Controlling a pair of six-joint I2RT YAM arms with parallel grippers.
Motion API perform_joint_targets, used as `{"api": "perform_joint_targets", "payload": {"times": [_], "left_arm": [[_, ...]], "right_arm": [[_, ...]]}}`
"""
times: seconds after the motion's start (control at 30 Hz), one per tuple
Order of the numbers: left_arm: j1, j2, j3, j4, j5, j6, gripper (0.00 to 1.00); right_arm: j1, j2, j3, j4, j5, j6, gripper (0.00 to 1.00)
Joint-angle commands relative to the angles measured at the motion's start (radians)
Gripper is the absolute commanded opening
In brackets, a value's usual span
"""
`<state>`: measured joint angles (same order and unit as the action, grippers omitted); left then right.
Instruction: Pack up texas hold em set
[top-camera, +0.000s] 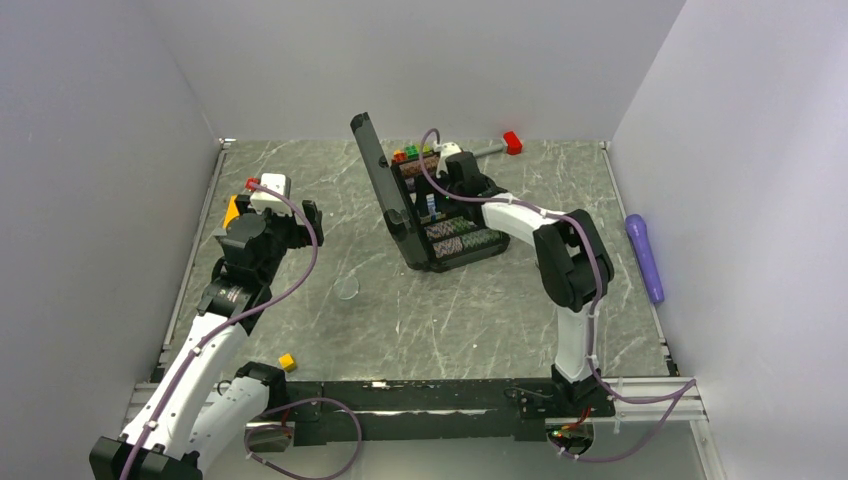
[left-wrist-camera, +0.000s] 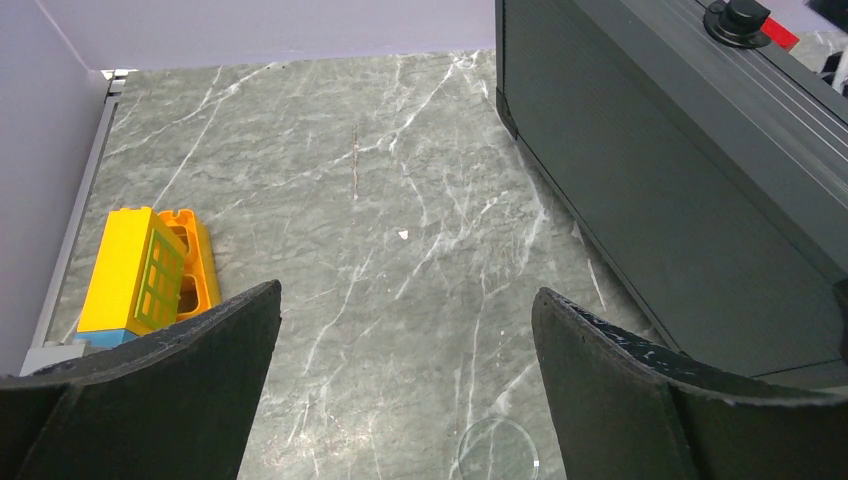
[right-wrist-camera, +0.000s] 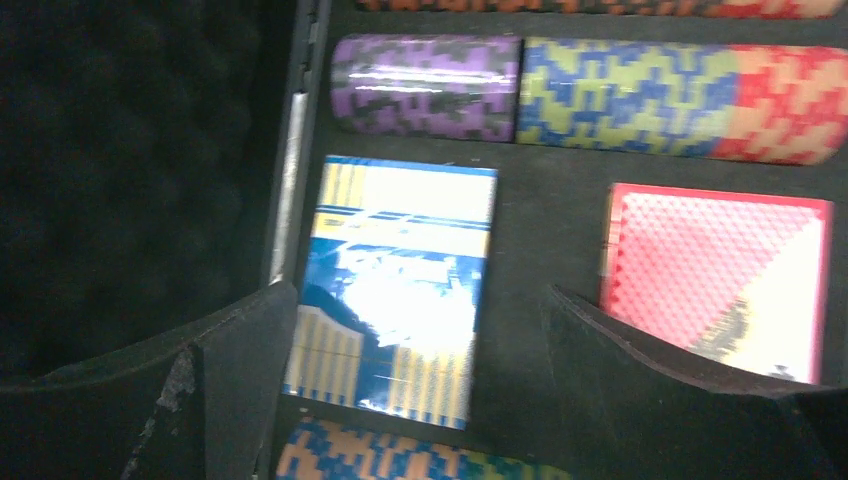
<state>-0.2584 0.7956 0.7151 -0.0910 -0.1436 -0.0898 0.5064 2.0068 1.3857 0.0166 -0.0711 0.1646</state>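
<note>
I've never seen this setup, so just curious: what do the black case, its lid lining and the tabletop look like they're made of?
Case: likely hard plastic, matte black, with moulded ribs along its outside.
Lid lining: seemingly black foam, dull and dimpled.
Tabletop: grey with white veins like marble, though possibly a printed sheet.

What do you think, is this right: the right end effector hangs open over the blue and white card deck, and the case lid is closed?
The case lid is not closed: it stands raised and open, as the top external view shows. The rest holds: the right end effector hangs open over the blue and white card deck.
</note>
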Motion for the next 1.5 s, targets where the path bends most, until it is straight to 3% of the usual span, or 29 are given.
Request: {"api": "perform_joint_targets", "payload": {"times": [0.0, 0.2, 0.5, 0.67, 1.23, 1.47], "left_arm": [[0.004, -0.015, 0.040, 0.019, 0.007, 0.009, 0.99], [0.004, -0.016, 0.038, 0.020, 0.008, 0.007, 0.99], [0.004, -0.010, 0.039, 0.019, 0.009, 0.005, 0.99], [0.004, -0.007, 0.038, 0.022, 0.015, 0.004, 0.99], [0.005, -0.006, 0.040, 0.020, 0.012, 0.005, 0.99], [0.004, -0.009, 0.040, 0.019, 0.010, 0.005, 0.99]], "right_arm": [[-0.037, -0.077, 0.026, -0.004, 0.024, -0.002, 0.96], [-0.036, -0.134, -0.024, -0.004, 0.070, -0.001, 0.90], [-0.035, -0.141, -0.070, -0.010, 0.030, 0.013, 0.53], [-0.034, -0.119, -0.111, 0.010, -0.027, 0.052, 0.45], [-0.035, -0.006, -0.049, -0.096, 0.069, 0.063, 0.42], [-0.034, -0.033, -0.029, -0.130, 0.103, 0.048, 0.54]]}}
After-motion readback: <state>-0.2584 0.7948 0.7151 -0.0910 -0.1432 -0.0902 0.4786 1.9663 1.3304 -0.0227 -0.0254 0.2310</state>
